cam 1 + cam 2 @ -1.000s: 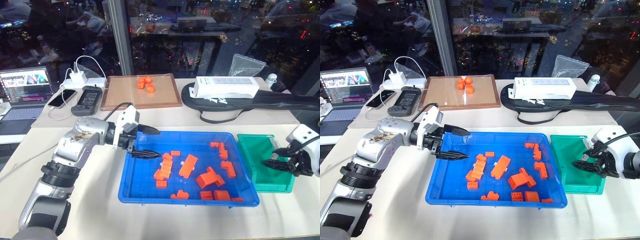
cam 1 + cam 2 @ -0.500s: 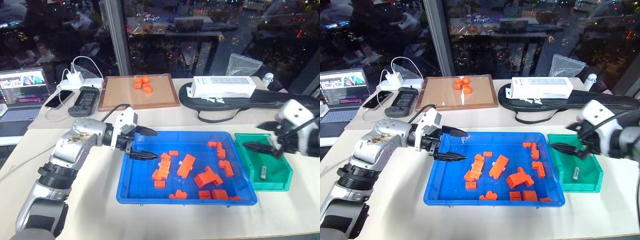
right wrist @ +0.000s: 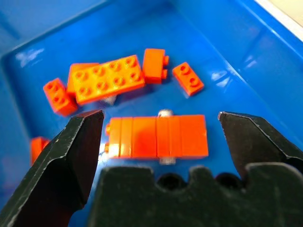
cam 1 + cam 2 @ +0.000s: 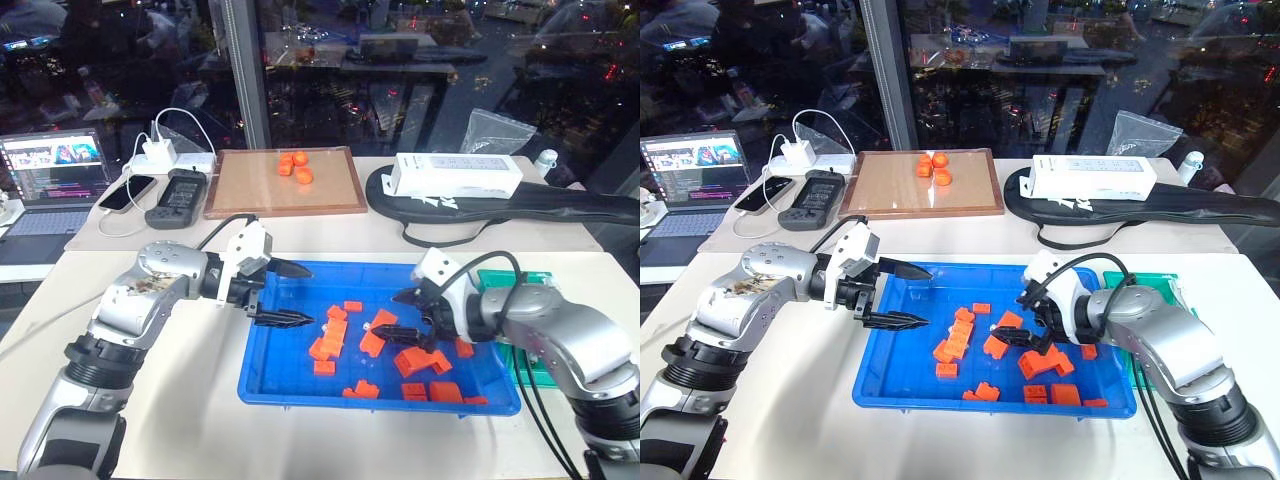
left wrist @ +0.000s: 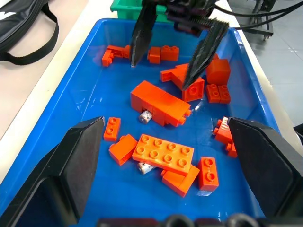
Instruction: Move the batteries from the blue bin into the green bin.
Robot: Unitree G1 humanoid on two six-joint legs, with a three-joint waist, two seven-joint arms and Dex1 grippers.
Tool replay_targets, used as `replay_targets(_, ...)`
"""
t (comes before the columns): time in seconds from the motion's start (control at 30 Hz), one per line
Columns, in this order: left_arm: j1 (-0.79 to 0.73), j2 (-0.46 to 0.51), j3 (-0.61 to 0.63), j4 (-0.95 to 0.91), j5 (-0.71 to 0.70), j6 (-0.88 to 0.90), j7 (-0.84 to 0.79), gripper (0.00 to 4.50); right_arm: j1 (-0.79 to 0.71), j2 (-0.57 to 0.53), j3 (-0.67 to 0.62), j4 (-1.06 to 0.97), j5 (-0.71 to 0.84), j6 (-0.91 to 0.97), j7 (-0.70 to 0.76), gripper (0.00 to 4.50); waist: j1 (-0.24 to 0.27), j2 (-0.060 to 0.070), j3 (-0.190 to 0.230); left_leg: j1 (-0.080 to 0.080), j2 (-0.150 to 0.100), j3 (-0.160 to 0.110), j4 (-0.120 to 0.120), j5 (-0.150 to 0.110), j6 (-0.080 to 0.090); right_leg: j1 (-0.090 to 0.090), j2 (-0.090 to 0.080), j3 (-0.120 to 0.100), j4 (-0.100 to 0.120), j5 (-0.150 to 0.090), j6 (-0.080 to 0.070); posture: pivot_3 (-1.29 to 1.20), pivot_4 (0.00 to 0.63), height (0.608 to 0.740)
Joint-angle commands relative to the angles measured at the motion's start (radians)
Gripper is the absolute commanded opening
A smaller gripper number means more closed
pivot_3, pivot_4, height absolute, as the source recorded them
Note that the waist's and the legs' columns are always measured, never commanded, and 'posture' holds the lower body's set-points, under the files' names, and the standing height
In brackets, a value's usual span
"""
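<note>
Right gripper [image 4: 405,313] hangs over the middle of the blue bin [image 4: 290,380], fingers spread wide, nothing between them. In its wrist view the black fingers [image 3: 71,156] stand to either side of a long orange brick [image 3: 158,136]; a small silvery battery end [image 3: 164,113] pokes out from behind that brick, the other end shows at its near edge, the middle hidden under it.

Left gripper [image 4: 287,295] hovers over the bin's left end, fingers also wide apart and empty. Its wrist view looks along the bin: one battery [image 5: 146,115] lies half tucked against the long brick, only its grey tip clear. A second battery [image 5: 143,167] peeps out from under the flat eight-stud brick [image 5: 163,153], mostly covered. Whether more lie beneath the other scattered bricks cannot be told.

Green bin [image 4: 528,372] sits just right of the blue bin, largely blocked by the right arm; only its far rim and a strip of wall show, and its contents cannot be seen.

Far side of the table: wood-framed tray [image 4: 285,183] holding a few orange pieces, white box [image 4: 455,176] on a black bag [image 4: 590,205], phones [image 4: 128,193], and a laptop [image 4: 45,180] cut off at the left edge.
</note>
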Motion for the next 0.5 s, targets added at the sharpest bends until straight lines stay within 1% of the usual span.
replay_targets(0.03,-0.005,0.013,0.029,-0.024,-0.008,-0.006,0.003,4.50,-0.031,-0.014,0.031,-0.052,-0.016,-0.060,0.004,4.47,-0.001,0.000,0.000,0.000,0.000,0.000,0.000,0.000,0.000,0.000,0.000,0.000,0.000,0.000,0.000,0.00,0.150,0.740)
replay_targets(0.1,-0.009,0.010,0.027,-0.016,-0.005,-0.009,0.003,4.50,-0.053,-0.055,0.059,-0.061,-0.042,-0.169,0.066,4.47,-0.001,0.000,0.000,0.000,0.000,0.000,0.000,0.000,0.000,0.000,0.000,0.000,0.000,0.000,0.000,0.00,0.150,0.740)
replay_targets(0.17,-0.011,0.006,0.024,-0.010,-0.002,-0.012,0.003,4.50,-0.065,-0.130,0.100,-0.069,-0.074,-0.283,0.169,4.47,-0.001,0.000,0.000,0.000,0.000,0.000,0.000,0.000,0.000,0.000,0.000,0.000,0.000,0.000,0.000,0.00,0.150,0.740)
replay_targets(0.2,-0.013,0.004,0.022,-0.007,-0.001,-0.013,0.002,4.50,-0.077,-0.175,0.130,-0.055,-0.108,-0.359,0.231,4.47,-0.001,0.000,0.000,0.000,0.000,0.000,0.000,0.000,0.000,0.000,0.000,0.000,0.000,0.000,0.000,0.00,0.150,0.740)
replay_targets(0.27,-0.016,-0.002,0.018,-0.002,0.000,-0.016,0.000,4.50,-0.121,-0.227,0.180,0.024,-0.169,-0.488,0.331,4.47,-0.001,0.000,0.000,0.000,0.000,0.000,0.000,0.000,0.000,0.000,0.000,0.000,-0.001,0.000,0.000,0.00,0.150,0.740)
replay_targets(0.3,-0.019,-0.005,0.015,0.001,0.001,-0.017,0.000,4.50,-0.140,-0.238,0.195,0.063,-0.188,-0.533,0.367,4.47,-0.003,0.000,0.000,0.000,0.000,0.000,0.000,0.000,0.000,0.000,0.000,0.000,-0.001,0.000,0.000,0.00,0.150,0.740)
replay_targets(0.4,-0.020,-0.006,0.017,0.004,0.007,-0.022,0.004,4.50,-0.262,-0.238,0.304,0.262,-0.292,-0.745,0.562,4.47,-0.007,0.000,0.000,0.001,0.000,0.001,0.000,0.000,0.000,0.000,0.001,0.000,0.000,-0.001,0.000,0.00,0.150,0.740)
replay_targets(0.5,-0.006,0.008,0.032,-0.009,0.004,-0.018,0.008,4.50,-0.353,-0.172,0.370,0.430,-0.345,-0.907,0.693,4.47,-0.014,0.000,0.000,0.001,0.001,0.001,0.000,0.000,0.000,0.000,0.002,0.000,0.000,-0.001,0.000,0.00,0.150,0.740)
